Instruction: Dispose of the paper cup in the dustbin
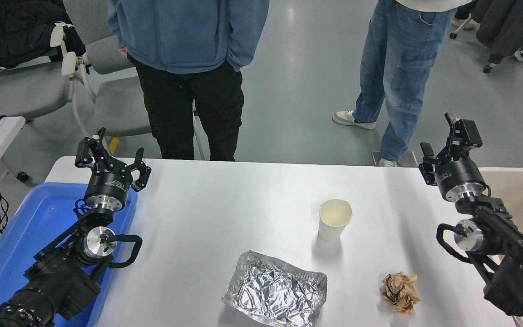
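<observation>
The white paper cup stands upright on the white table, right of centre, its cream inside showing. The beige dustbin sits at the right edge, partly hidden behind my right arm. My right gripper is open and empty, raised near the table's far right edge, well right of the cup and above the bin's left rim. My left gripper is open and empty, parked at the left over the blue tray.
A crinkled silver foil tray lies at the front centre. A crumpled brown paper ball lies at the front right. A blue plastic tray sits at the left. Two people stand beyond the far edge; chairs behind.
</observation>
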Robot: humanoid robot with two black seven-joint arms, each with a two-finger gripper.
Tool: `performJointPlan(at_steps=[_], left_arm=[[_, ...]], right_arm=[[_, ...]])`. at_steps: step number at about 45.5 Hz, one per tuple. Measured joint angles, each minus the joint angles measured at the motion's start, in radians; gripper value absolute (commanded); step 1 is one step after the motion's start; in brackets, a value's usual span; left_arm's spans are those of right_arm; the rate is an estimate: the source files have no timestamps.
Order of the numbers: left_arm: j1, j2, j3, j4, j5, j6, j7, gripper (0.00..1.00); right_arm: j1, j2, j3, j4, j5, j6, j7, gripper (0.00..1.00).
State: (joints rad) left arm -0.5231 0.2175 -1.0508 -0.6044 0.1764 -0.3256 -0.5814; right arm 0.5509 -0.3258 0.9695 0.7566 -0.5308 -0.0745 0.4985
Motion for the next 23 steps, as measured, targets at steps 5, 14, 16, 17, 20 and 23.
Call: performJointPlan(at_steps=[5,14,16,17,20,23], left_arm=[[0.000,0.000,0.000,0.000,0.000,0.000,0.000,1.00],[0.000,0.000,0.000,0.000,0.000,0.000,0.000,1.00],[0.000,0.000,0.000,0.000,0.000,0.000,0.000,1.00],[0.000,0.000,0.000,0.000,0.000,0.000,0.000,1.00],[0.000,0.000,0.000,0.000,0.000,0.000,0.000,1.00],[0.000,0.000,0.000,0.000,0.000,0.000,0.000,1.00]], right_arm=[[0.000,0.000,0.000,0.000,0.000,0.000,0.000,1.00],[0.001,0.000,0.000,0.000,0.000,-0.001,0.000,1.00],[0.002,0.000,0.000,0.000,0.000,-0.001,0.000,1.00],[0.002,0.000,0.000,0.000,0.000,-0.001,0.000,1.00],[0.003,0.000,0.000,0.001,0.000,-0.001,0.000,1.00],[0.004,0.000,0.000,0.002,0.000,-0.001,0.000,1.00]])
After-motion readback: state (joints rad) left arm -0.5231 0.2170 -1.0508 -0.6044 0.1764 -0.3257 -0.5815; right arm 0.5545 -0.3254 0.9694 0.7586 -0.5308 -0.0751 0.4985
